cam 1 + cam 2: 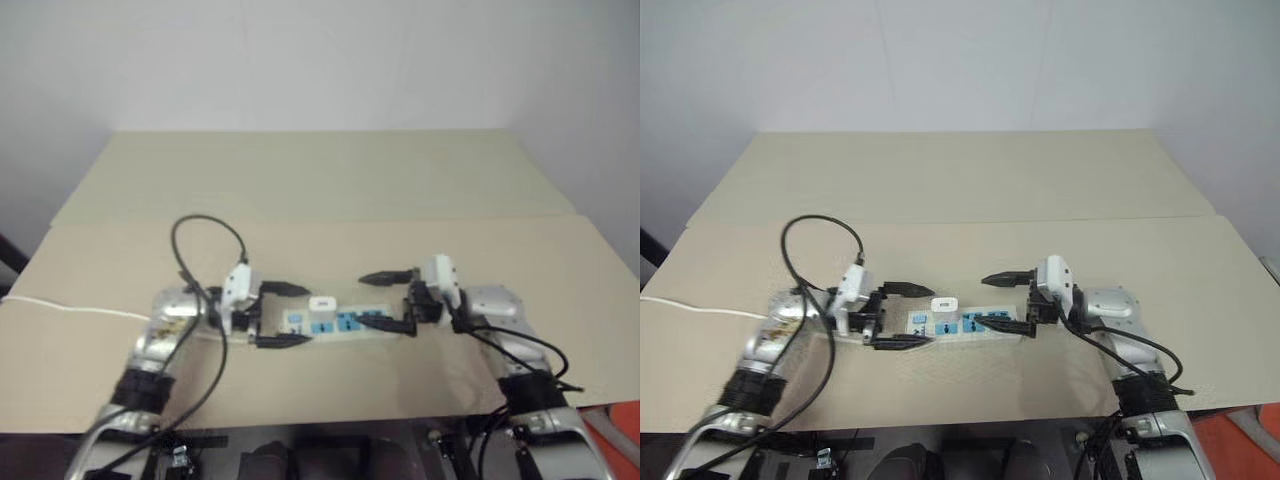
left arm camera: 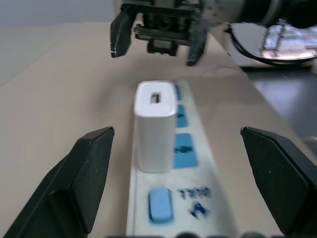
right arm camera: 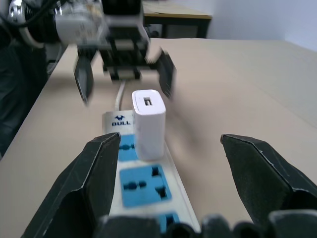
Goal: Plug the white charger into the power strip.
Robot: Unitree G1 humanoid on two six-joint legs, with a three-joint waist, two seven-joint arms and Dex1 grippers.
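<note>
The power strip (image 1: 335, 325) lies flat on the tan table between my two grippers. The white charger (image 1: 322, 304) stands upright on it, over the socket face nearest the switch end (image 2: 161, 204), with blue sockets (image 3: 143, 184) bare beside it. My left gripper (image 1: 292, 314) is open, its fingers wide on either side of that end of the strip and touching nothing. My right gripper (image 1: 384, 300) is open too, straddling the other end from the opposite side. In the left wrist view the charger (image 2: 155, 126) sits apart from both of my fingers (image 2: 84, 183).
A thin white cord (image 1: 70, 309) runs off to the left across the table. A black cable (image 1: 205, 232) loops above my left wrist. A seam (image 1: 330, 222) crosses the table behind the strip. The table's front edge (image 1: 300, 424) lies close below my arms.
</note>
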